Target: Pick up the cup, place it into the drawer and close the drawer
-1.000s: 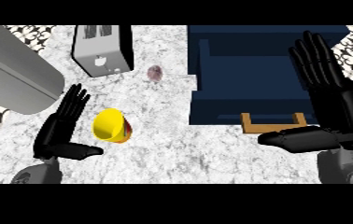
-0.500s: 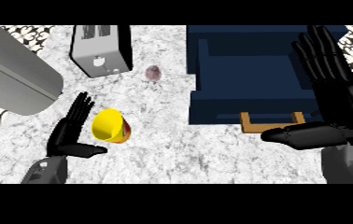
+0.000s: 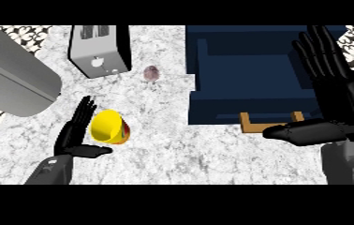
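Two black hands come in from the lower edge, one at each side of a speckled white and grey worktop (image 3: 180,153). Farthest left, a large plain grey body (image 3: 24,81) slants in from the edge; what it is cannot be told. Below it the left hand (image 3: 75,137) is held open, its fingers straight and pointing up the view and its thumb stretched out to the right, grasping nothing. Just beside those fingers stands the yellow cup (image 3: 107,124), upright on the worktop with its mouth turned up towards the view and an orange tint along its lower side; whether the fingers touch it cannot be told, and the thumb sits just under it. The cup is out on the worktop, well apart from the drawer. Above it stands a silver toaster (image 3: 104,50) with two dark slots on top; the small marks on its front face are too small to read. To its right a small purplish lump (image 3: 151,72) sits alone on the worktop. Further right the dark blue drawer (image 3: 214,109) stands pulled open, with a light wooden handle (image 3: 250,127) on its near wall. At the right edge the right hand (image 3: 328,97) is released too, fingers straight and upward over the drawer's right side, thumb lying across the handle's right end
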`<action>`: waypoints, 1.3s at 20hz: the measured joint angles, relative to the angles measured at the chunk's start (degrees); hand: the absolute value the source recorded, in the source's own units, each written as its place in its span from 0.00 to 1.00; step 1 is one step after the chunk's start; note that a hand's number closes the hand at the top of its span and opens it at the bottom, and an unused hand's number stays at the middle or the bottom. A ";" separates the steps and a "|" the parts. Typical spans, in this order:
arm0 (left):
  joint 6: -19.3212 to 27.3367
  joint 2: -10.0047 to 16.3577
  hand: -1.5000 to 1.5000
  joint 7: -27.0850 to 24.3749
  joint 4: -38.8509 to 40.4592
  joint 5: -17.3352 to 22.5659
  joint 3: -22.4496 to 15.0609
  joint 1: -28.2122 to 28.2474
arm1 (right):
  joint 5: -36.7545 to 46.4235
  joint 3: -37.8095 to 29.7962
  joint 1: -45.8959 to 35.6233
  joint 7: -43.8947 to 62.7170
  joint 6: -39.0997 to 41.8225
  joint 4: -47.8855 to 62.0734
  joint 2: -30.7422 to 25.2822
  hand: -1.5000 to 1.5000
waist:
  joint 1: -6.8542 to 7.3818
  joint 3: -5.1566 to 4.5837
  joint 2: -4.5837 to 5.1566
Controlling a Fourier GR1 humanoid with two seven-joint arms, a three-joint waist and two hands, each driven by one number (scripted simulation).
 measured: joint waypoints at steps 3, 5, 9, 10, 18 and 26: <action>0.88 -0.10 0.00 -1.95 3.16 -0.63 0.19 -1.28 | -0.87 -0.50 -0.38 0.71 0.52 -0.29 -0.49 0.00 | -0.22 -0.02 0.08; 1.33 -0.27 0.00 -2.79 4.57 -1.10 0.12 -1.99 | -0.34 -0.03 0.55 0.14 0.56 -0.71 -0.16 0.00 | -0.34 -0.04 0.12; 2.26 -1.53 0.00 -4.44 5.71 -1.75 -0.16 -2.47 | -0.20 0.30 -0.71 2.36 -0.40 -1.86 0.06 0.00 | -0.33 -0.06 0.10; 2.34 -1.60 0.00 -4.63 6.05 -1.94 -0.26 -2.64 | -0.02 0.31 -0.30 2.38 -0.46 -2.19 0.07 0.00 | -0.31 -0.05 0.08; 1.62 -2.62 0.00 -5.28 7.53 -2.46 -0.38 -4.37 | -1.16 -0.74 -1.06 2.97 0.50 -2.00 -1.01 0.00 | -0.74 -0.10 0.29; 0.02 -4.86 1.00 -6.68 5.03 -2.25 -0.69 -5.34 | -1.37 -1.05 -0.36 3.04 0.94 -2.27 -1.38 0.00 | -0.75 -0.10 0.27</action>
